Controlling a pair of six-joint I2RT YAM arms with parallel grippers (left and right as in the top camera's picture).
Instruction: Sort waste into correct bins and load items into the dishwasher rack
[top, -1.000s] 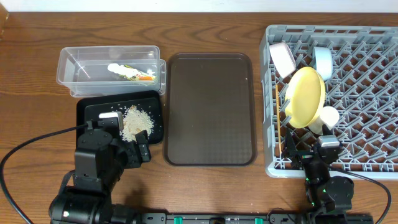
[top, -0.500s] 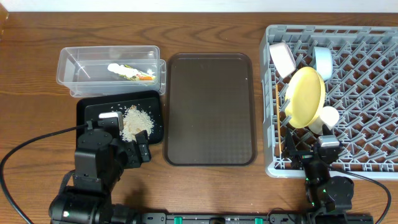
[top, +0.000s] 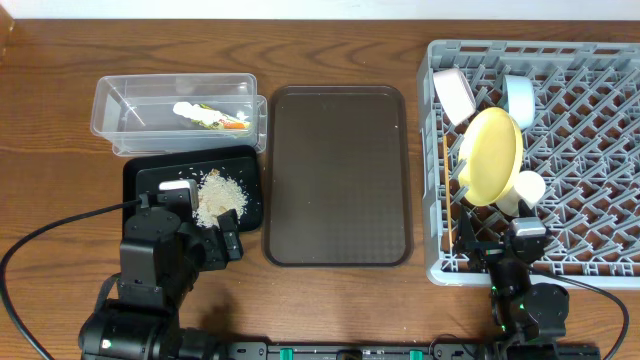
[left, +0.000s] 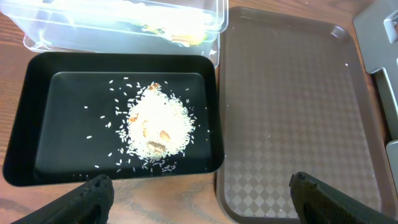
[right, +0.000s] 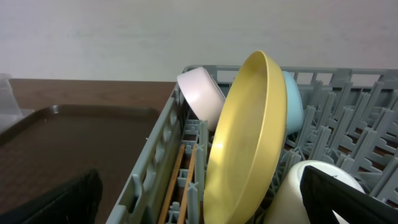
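While both arms hover above the near edge of the wooden worktop (top: 60, 60), every task thing looks placed.

Left end effector (left: 202, 196): fingers spread wide, nothing between, just short of the shallow black rectangular tray (left: 37, 112). It holds the heaped loose white rice grains (left: 155, 127). The crumpled white wrapper scrap (top: 210, 117) lies in the clear plastic rectangular tub (top: 110, 110).

Right end effector (right: 199, 205): spread, empty, at the grey pegged plastic dishwasher rack (top: 600, 150). In it:
- round yellow plate (top: 490, 155), on edge
- white bowl (top: 455, 92) and light blue bowl (top: 519, 98) behind it
- small white cup (top: 528, 186) beside it
- thin wooden chopsticks (right: 177, 180) along the wall

Judgement: plate stiff, slick — take its upper rim. Rice won't pinch — move the tray.
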